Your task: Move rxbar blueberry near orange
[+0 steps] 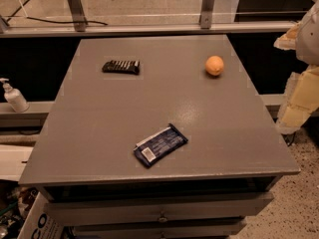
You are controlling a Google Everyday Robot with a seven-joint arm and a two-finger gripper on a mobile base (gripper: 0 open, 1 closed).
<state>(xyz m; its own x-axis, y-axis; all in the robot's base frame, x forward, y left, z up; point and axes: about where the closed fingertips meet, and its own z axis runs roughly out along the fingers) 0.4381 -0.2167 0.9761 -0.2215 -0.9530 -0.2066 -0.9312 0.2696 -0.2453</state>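
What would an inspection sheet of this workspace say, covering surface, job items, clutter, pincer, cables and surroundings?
Surface: grey table top, drawers beneath.
Job's things: rxbar blueberry lying flat near the front edge; orange at far right, well apart from it.
Clutter: black striped bar at far left.
Grippers: pincer at the right edge, beyond the table.
Cables: dark cable on the floor behind.
Surroundings: pump bottle on the left ledge.

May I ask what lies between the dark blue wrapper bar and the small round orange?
Nothing but bare grey tabletop, seen in the camera view; the gripper is off at the right edge.
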